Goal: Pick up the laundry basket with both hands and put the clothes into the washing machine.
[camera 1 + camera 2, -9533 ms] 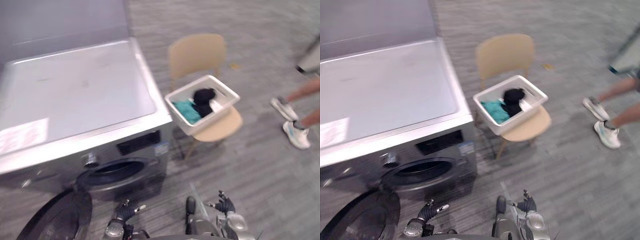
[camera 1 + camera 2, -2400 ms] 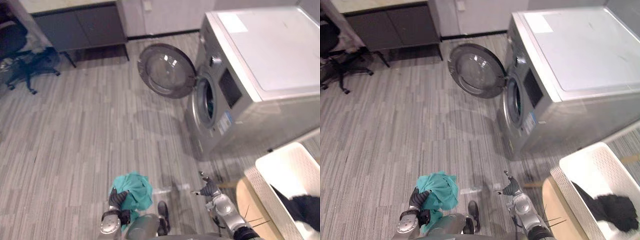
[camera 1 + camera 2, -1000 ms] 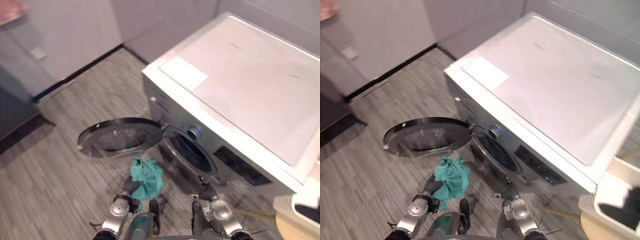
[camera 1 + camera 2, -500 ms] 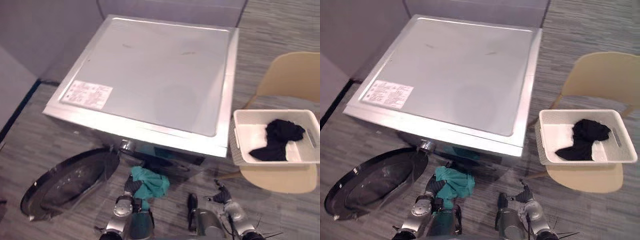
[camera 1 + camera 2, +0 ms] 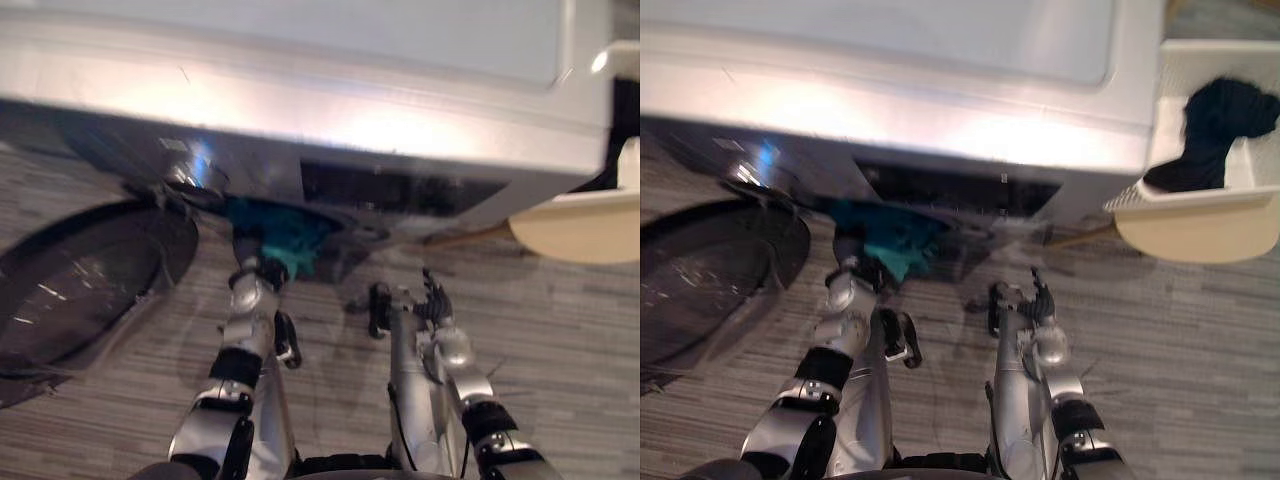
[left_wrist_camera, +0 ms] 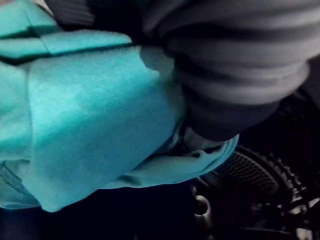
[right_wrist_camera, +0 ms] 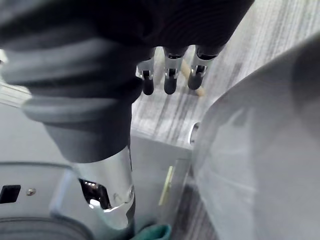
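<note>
The left arm reaches forward and up from the lower left. The left hand [image 5: 258, 276] is raised to the mouth of the washing machine [image 5: 300, 90]. Its fingers are closed into the teal garment [image 5: 280, 238], which bunches tightly against the dark ribbed cover in the left wrist view. The cloth hangs right at the round opening, partly past its edge. The dark perforated drum [image 6: 250, 172] shows just beyond it. The machine's door [image 5: 90, 270] stands swung wide open to the left, low over the floor [image 5: 560, 330].

The right arm is held forward beside the left. The right hand [image 5: 1038, 293] is upright in front of the machine's lower front panel, well apart from the garment. Its fingers [image 7: 167, 82] are straight, side by side, holding nothing.

The white laundry basket [image 5: 1185, 198] sits on a tan chair [image 5: 1200, 235] just right of the machine. A black garment [image 5: 1225, 115] lies inside it.
</note>
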